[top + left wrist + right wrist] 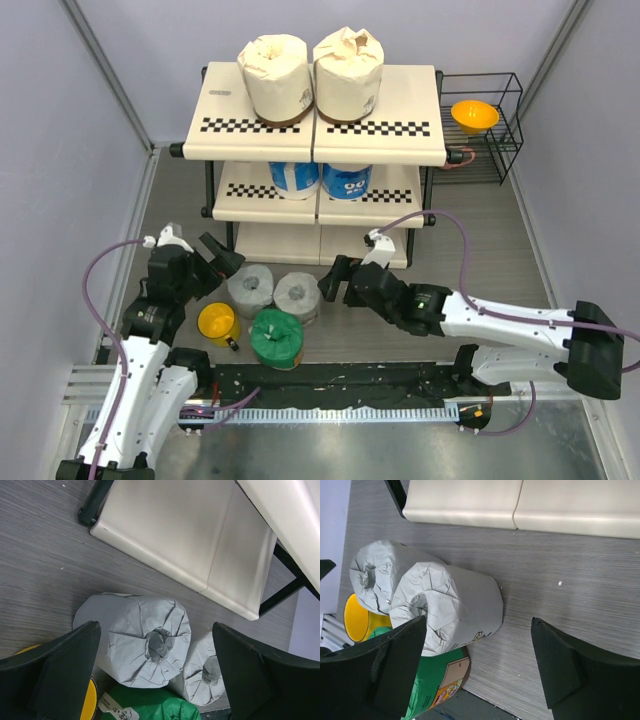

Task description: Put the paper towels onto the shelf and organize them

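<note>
Below the left gripper (198,250), between its widely parted fingers, a grey roll (135,642) stands on end on the table. A second grey roll (205,672) touches it on the side nearer the right gripper (334,280), whose jaws also stand apart and hold nothing. Behind both grippers, toward the arm bases, sit a green roll (276,338) and a yellow mug (217,322). Ahead of the grippers, the shelf (400,140) carries two cream rolls (275,77) on its top board and two blue-and-white rolls (295,178) on the middle one; the lowest board (165,535) is bare. The step in hand appears to be the approach to a grey roll. The next move calls for lowering the fingers around the roll, closing across its width, then carrying it forward onto the lowest board, under the middle board's edge.
</note>
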`<state>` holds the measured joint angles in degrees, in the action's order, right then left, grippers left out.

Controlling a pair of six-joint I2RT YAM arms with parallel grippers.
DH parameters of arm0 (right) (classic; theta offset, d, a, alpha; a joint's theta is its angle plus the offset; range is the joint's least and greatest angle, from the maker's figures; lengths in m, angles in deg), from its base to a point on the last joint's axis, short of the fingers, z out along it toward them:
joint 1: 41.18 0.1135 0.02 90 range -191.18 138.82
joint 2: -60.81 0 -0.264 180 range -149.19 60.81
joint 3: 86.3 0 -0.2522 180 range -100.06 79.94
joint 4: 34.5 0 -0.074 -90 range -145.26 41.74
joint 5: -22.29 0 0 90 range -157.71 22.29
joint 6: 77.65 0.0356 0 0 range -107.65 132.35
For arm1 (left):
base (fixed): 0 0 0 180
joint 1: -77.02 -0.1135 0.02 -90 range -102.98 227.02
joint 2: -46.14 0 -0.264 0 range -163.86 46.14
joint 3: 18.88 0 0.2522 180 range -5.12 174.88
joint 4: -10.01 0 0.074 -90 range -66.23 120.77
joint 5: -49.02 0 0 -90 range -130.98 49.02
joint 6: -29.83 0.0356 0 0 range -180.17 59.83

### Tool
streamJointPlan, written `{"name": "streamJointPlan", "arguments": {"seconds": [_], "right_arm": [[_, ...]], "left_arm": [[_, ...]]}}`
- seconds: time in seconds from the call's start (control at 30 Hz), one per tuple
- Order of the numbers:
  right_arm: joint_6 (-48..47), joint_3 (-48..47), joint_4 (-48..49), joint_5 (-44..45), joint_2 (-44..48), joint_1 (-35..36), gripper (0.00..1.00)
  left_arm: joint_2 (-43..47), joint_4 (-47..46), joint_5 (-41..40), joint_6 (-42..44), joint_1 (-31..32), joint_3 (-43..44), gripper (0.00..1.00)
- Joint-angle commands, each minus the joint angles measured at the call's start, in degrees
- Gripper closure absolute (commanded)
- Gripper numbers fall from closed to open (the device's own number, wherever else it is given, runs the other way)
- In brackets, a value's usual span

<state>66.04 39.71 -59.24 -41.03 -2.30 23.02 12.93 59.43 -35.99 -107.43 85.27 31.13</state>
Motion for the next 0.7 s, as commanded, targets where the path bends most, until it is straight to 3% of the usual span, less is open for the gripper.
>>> {"name": "streamJointPlan", "arguments": {"seconds": [0.0,0.3,0.67], "right_arm": [[1.8,-3.1,6.6,0.8,-3.6,1.3,0.09],[2.3,-4.5,9.6,-0.5,-8.1,2.2,0.09],[2.4,-5.9,10.6,-0.8,-11.1,2.5,0.09]], "left_arm": [[0.7,-0.2,-1.2,1.6,0.3,0.3,0.00],[1.0,0.6,3.9,1.8,0.3,-1.4,0.07],[-0.8,3.0,1.6,-0.8,1.2,-2.0,0.22]]}}
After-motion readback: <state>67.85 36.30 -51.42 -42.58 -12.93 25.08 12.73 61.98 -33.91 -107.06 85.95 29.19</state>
